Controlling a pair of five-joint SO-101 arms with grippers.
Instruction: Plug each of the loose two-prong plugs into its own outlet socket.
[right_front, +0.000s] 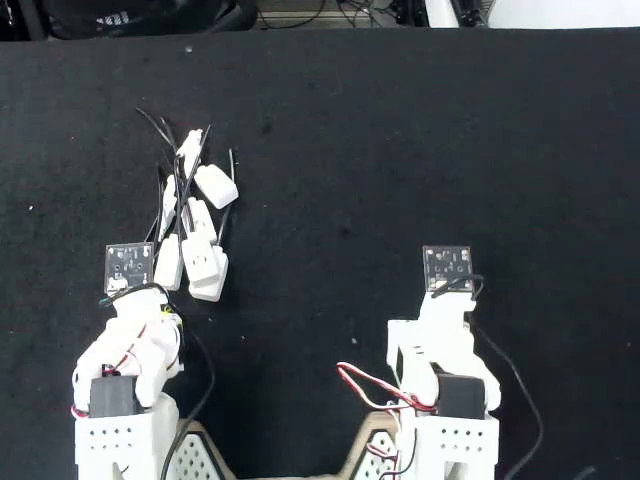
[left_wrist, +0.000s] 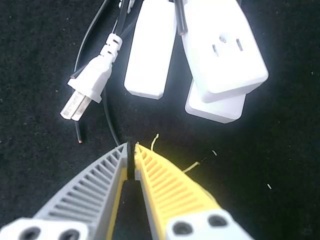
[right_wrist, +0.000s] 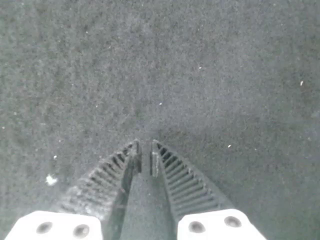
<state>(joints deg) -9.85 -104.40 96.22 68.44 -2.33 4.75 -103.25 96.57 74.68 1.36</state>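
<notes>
Left arm: folded back at the near left edge of the table, wrist low and pointing away from its base toward the plug pile. Left gripper: the grey finger and the yellow finger are pressed together at the tips, pinching nothing. The tips hover over bare cloth just short of the hardware.

The pile sits just ahead of the left arm, slightly to its right: white plugs and socket blocks with thin black cords fanning out toward the far side.

Up close in the left wrist view:
- Two-prong plug lies loose on the cloth with its prongs bare and angled back toward the gripper. It is in no socket.
- A narrow white block lies beside it, side-on, so I can't tell its socket face.
- Outlet socket lies face up with its slots open and unoccupied. It rests on a second white block and overlaps it.
- One thin black cord curves from the plug area down to the gripper tips.

Right arm: also folded back at the near right edge, well apart from the pile. Right gripper: fingers drawn together with only a thin slit between the tips and nothing between them, over plain black cloth.
</notes>
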